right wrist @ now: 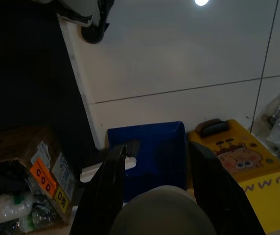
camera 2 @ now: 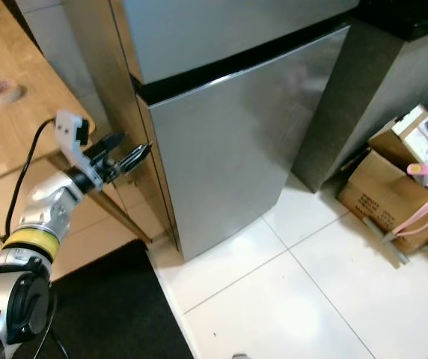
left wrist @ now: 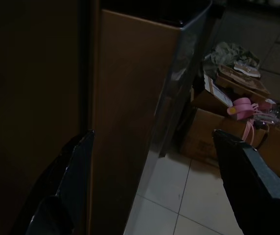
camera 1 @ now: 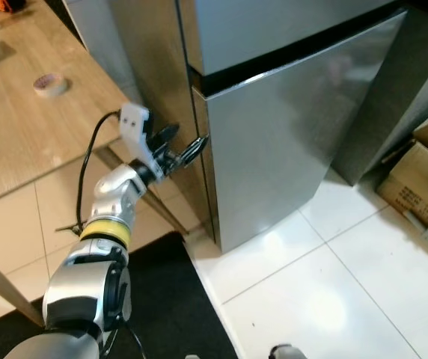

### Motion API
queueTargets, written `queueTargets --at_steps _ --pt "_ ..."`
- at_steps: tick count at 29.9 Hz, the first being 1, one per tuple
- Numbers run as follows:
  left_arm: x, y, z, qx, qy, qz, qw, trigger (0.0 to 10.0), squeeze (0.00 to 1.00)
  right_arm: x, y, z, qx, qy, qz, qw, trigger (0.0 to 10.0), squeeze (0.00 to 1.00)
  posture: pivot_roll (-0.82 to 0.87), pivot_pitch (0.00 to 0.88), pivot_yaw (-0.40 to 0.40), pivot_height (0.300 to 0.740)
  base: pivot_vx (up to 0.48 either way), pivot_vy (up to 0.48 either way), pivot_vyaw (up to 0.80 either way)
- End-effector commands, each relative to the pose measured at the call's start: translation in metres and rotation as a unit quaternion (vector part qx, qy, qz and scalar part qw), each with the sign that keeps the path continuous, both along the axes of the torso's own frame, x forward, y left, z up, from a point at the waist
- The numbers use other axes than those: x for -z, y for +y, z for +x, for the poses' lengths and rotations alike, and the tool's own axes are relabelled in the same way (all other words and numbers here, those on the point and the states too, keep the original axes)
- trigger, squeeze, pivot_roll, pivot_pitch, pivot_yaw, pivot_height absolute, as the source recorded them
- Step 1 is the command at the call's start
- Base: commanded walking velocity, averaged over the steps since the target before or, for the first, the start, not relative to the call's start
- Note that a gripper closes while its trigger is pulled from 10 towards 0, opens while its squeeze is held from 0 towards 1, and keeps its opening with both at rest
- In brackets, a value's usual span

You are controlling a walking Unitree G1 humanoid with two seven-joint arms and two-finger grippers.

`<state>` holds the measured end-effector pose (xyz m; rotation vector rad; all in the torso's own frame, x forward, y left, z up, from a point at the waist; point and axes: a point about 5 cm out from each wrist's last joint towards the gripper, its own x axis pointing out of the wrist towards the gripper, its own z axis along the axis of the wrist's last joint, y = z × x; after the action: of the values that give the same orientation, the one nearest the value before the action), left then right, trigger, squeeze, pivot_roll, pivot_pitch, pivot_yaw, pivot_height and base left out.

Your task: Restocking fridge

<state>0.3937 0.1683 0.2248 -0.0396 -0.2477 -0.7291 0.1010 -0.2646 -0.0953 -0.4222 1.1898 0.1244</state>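
The fridge (camera 1: 274, 142) stands with both doors shut. The lower door (camera 2: 221, 149) sits flush below the dark seam that parts it from the upper one. Nothing has been loaded, as far as can be seen.

The left pincer (camera 1: 180, 152) is raised to the opening edge of the lower door, close under the seam. Its fingers (left wrist: 74, 181) are spread wide, with the door's edge lying between them and nothing gripped. Whether a fingertip touches the door cannot be told.

The right pincer (right wrist: 157, 171) hangs low over the floor, fingers closed around a rounded, pale item, above a blue box (right wrist: 152, 154) and a yellow container (right wrist: 243, 169).

Off to the side a wooden surface (camera 1: 19, 142) carries a roll of tape (camera 1: 51, 84). Cardboard boxes (camera 2: 393, 194) sit on the tiles beyond the fridge.

Assessment: the task is at its opening stage. The door is yet to be pulled open, and shelving the item in the right pincer remains.
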Motion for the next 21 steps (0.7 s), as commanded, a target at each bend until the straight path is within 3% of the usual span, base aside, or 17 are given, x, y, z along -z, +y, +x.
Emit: queueTargets --at_steps 1,10,21 --pt "0.004 -0.008 0.001 0.003 0.003 0.019 1.000 10.0 0.00 0.003 -0.003 -0.015 0.006 0.018 0.002 1.000 10.0 0.00 -0.20 0.343 0.038 0.740 0.000 0.000 0.00" --pt "-0.016 -0.024 0.011 -0.046 -0.022 0.032 0.998 10.0 0.00 -0.001 -0.013 -0.019 0.000 0.010 -0.007 1.000 10.0 0.00 -0.23 0.368 0.025 0.740 0.000 0.000 0.00" --pt "-0.017 -0.030 0.015 -0.081 -0.025 0.038 0.996 10.0 0.00 -0.002 -0.020 -0.029 0.001 0.016 -0.015 1.000 10.0 0.00 -0.23 0.355 0.015 0.740 0.000 0.000 0.00"
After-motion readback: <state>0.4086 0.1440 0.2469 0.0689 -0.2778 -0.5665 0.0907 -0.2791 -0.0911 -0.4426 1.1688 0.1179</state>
